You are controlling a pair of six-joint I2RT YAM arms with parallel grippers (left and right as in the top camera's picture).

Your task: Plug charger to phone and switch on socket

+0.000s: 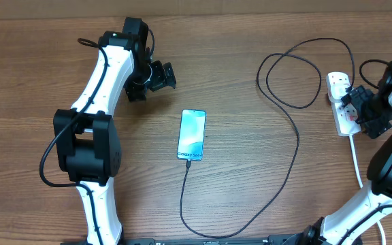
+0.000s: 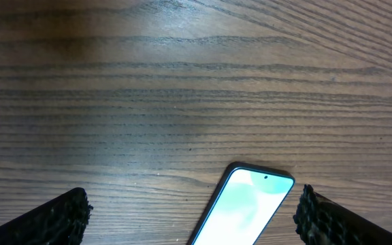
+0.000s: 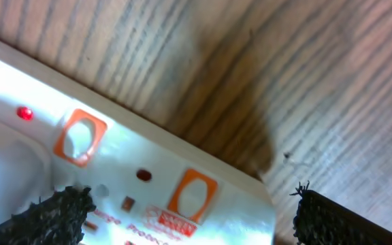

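Note:
The phone (image 1: pixel 191 135) lies flat mid-table, its light blue screen up; its top end (image 2: pixel 250 204) shows low in the left wrist view. The charger (image 1: pixel 297 146), a thin black cable, meets the phone's bottom edge, loops right and ends at a white plug (image 1: pixel 341 83) in the socket (image 1: pixel 346 124). My left gripper (image 1: pixel 162 76) hangs open up and left of the phone, its fingers (image 2: pixel 53 221) wide apart. My right gripper (image 1: pixel 359 112) is open just over the socket (image 3: pixel 114 170), whose orange-framed switches (image 3: pixel 192 192) lie between its fingers (image 3: pixel 332 218). A small red lamp (image 3: pixel 24 113) glows.
The socket's thick white cord (image 1: pixel 356 163) runs down the right side toward the right arm's base. The charger cable forms a large loop (image 1: pixel 284 68) left of the socket. The left arm (image 1: pixel 87 143) stands at the left. Bare wood surrounds the phone.

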